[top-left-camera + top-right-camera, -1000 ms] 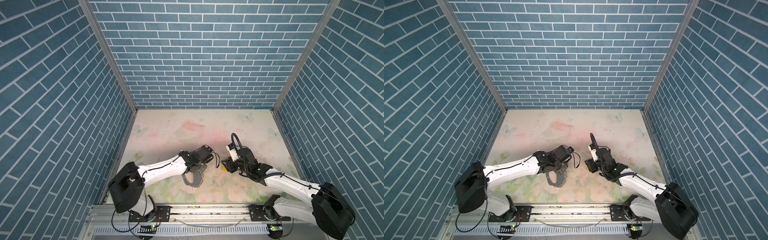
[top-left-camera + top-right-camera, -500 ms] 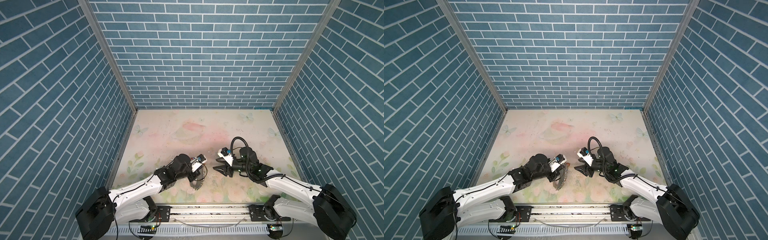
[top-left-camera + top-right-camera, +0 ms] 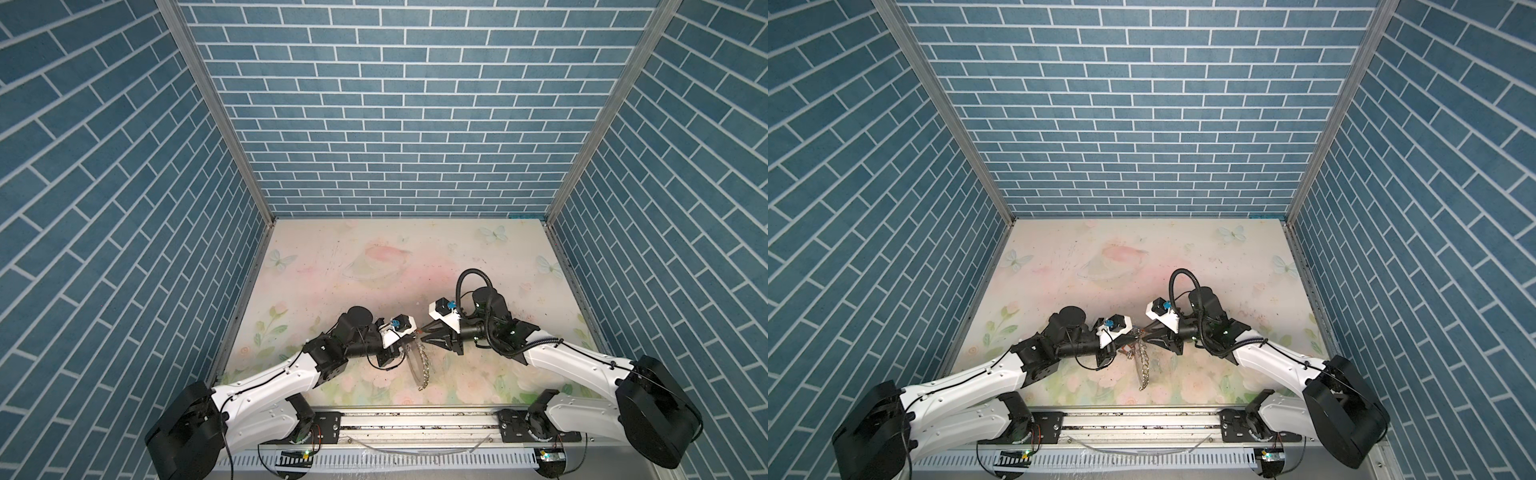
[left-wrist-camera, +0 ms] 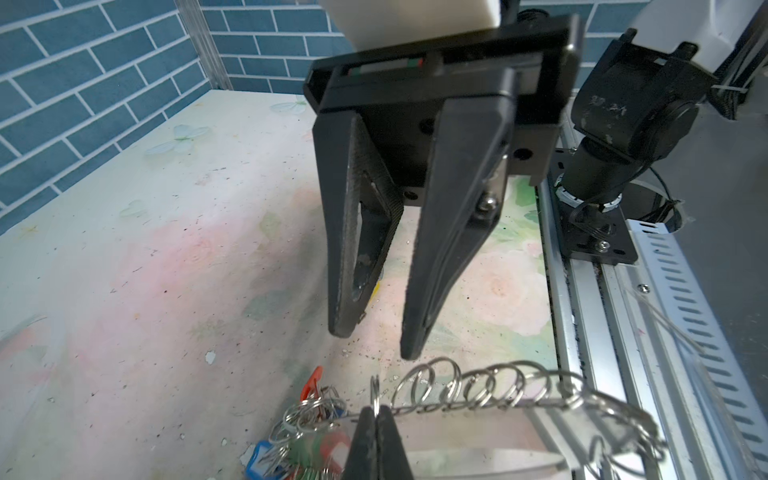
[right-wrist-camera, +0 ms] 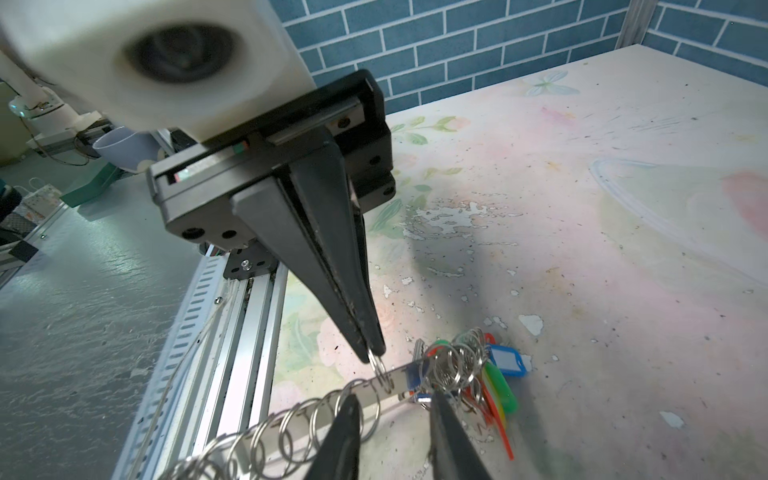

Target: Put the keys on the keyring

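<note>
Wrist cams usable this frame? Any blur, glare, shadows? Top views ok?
Left wrist view: keyring plate washed out and soft near the lens, its wire rings sharper. Right wrist view: left wrist camera housing a defocused blob; soft shadow on the table beside the left gripper. Both top views: even light, brick walls splayed by the wide lens.

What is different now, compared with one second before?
The right gripper swung up from pointing down to level, tips facing the left gripper, jaws narrower yet open. The left gripper rose, turning the keyring edge-on. The left gripper stayed shut on it.
</note>
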`<state>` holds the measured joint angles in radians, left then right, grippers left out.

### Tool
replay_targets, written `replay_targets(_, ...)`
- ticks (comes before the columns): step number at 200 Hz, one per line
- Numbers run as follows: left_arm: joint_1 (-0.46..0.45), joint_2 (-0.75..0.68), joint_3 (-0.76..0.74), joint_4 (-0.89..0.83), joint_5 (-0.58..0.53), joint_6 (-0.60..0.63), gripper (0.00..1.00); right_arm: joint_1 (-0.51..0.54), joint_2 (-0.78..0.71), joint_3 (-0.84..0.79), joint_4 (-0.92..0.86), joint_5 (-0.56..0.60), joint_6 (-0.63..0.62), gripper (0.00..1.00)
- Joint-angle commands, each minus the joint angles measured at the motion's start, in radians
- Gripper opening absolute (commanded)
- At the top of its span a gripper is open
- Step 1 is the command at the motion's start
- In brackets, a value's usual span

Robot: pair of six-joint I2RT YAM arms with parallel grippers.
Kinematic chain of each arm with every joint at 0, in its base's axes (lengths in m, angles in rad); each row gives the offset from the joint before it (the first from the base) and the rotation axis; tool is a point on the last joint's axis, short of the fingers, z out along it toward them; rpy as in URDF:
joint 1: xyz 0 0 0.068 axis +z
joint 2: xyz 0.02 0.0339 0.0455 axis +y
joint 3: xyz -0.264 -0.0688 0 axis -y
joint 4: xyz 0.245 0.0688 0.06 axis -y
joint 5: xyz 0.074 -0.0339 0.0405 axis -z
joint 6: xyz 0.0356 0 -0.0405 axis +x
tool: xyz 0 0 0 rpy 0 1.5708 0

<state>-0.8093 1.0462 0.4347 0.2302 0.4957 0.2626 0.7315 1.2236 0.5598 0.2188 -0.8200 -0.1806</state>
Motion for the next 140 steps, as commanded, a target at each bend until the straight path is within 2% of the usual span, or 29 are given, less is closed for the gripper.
replay_targets(1,0.007,-0.014,0.000,0.036,0.049,0.023,0.00,0.013,0.011,0.056,-0.047,-0.053,-0.084,0.23)
replay_targets(87,0.007,-0.010,0.003,0.025,0.070,0.028,0.00,0.046,0.042,0.075,-0.120,-0.038,-0.140,0.16)
replay_targets(121,0.008,-0.007,0.007,0.023,0.078,0.029,0.00,0.060,0.048,0.083,-0.134,-0.023,-0.156,0.09)
replay_targets(140,0.009,-0.004,0.007,0.021,0.080,0.029,0.00,0.065,0.047,0.087,-0.143,-0.010,-0.164,0.01)
